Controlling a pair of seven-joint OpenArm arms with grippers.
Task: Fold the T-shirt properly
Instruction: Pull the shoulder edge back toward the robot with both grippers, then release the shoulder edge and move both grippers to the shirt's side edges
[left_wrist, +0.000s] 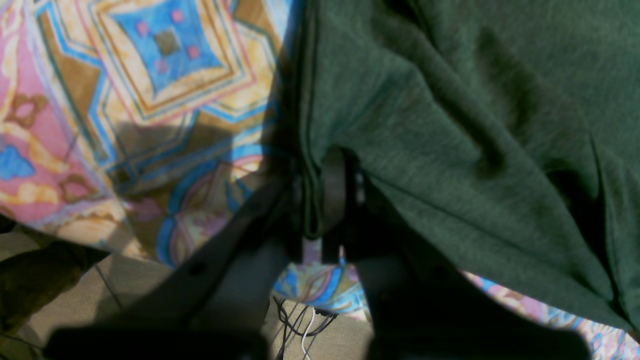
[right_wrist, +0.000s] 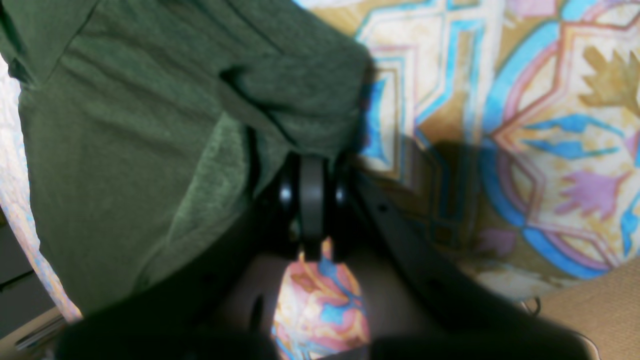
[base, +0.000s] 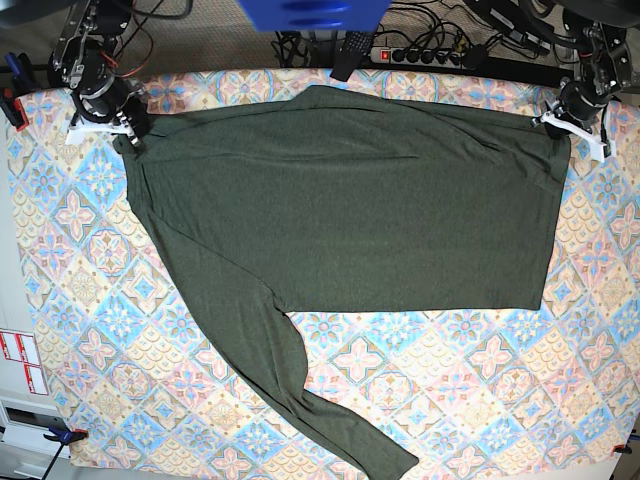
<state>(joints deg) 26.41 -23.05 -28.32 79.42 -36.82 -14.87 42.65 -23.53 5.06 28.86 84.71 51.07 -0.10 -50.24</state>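
Note:
The dark olive-green T-shirt (base: 350, 210) lies spread flat across the patterned tablecloth (base: 480, 400). One long sleeve (base: 290, 380) trails toward the front edge. At the shirt's far right corner in the base view, my left gripper (base: 560, 124) is pinching a folded hem (left_wrist: 312, 200) between its fingers. My right gripper (base: 120, 130) sits at the far left corner. In the right wrist view the right gripper (right_wrist: 312, 200) has its fingers pressed together, with the bunched fabric edge (right_wrist: 300, 115) running into their tips.
A power strip (base: 420, 52) and cables run along the back edge, beside a blue object (base: 310, 12). Clamps (base: 10, 100) hold the cloth at the left side. Bare patterned cloth lies in front of the shirt. Floor and wires (left_wrist: 300, 325) show beyond the table edge.

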